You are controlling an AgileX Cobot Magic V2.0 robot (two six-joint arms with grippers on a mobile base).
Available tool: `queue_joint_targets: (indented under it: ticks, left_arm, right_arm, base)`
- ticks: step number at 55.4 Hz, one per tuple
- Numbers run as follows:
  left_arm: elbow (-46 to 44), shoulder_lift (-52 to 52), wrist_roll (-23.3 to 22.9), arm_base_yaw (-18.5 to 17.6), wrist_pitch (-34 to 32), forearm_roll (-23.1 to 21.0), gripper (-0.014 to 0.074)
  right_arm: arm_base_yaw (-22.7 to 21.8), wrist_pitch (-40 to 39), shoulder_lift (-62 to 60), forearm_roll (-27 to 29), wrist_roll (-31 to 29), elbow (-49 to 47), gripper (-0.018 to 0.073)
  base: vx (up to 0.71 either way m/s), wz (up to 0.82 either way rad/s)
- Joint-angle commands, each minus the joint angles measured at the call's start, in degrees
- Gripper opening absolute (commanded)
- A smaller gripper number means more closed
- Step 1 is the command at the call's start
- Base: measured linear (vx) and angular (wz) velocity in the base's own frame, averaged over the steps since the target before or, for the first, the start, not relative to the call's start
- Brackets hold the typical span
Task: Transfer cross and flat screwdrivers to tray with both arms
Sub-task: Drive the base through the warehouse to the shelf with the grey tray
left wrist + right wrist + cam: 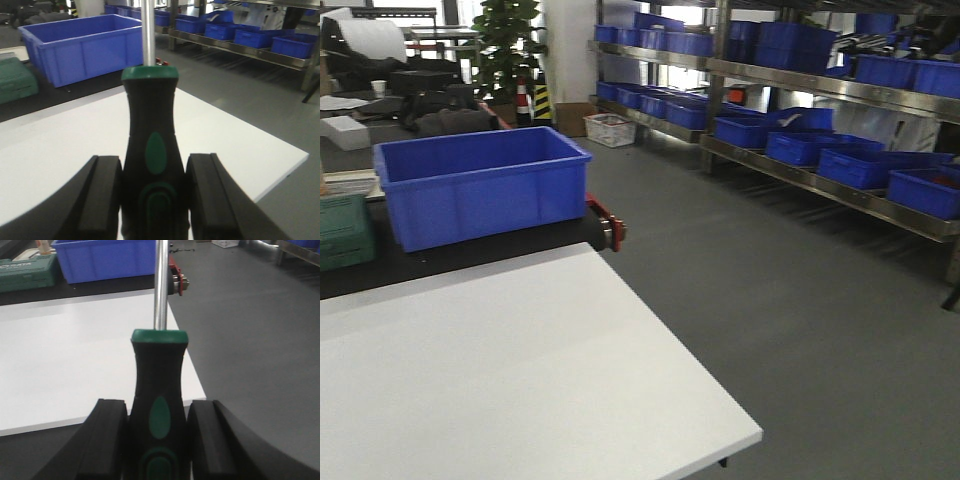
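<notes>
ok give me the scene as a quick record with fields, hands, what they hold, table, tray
left hand: shut on first screwdriver, black handle, green collar, shaft pointing away
right hand: shut on second screwdriver, same look
tips: out of frame, cross or flat cannot be told
white table: below and ahead of both hands
blue crate: beyond the table's far edge, on a dark surface
tray: not in view

A dark green plastic tool case (25, 274) sits at the far left of the right wrist view, beyond the flat white tabletop (75, 350). Pale lettering on its lid seems to read "SATA", though the first letter is blurred. No other text, number or label is legible in any view.
</notes>
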Motion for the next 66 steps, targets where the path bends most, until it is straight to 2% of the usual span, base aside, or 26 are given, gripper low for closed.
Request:
queue_joint_targets:
  ticks: [1,39,66]
  left_arm:
    - [-1.7,0.5,-0.1,-0.1,-5.7,-0.5,-0.0006]
    - [-1.7,0.5,-0.1,-0.1,-5.7,-0.5,-0.0006]
    - [-1.7,0.5,-0.1,-0.1,-5.7,-0.5,-0.0006]
  right_arm:
    - [-0.1,-4.7,0.2,1.2,-0.1,-1.7,-0.0008]
    - [-0.1,-4.5,0.2,1.2,-0.1,-1.7,-0.0008]
    - [-0.1,-4.1,0.2,1.2,-0.1,-1.7,-0.0008]
  base:
    - [-0.18,-0.58]
    - [-0.11,-0.56]
    - [0.13,-0.65]
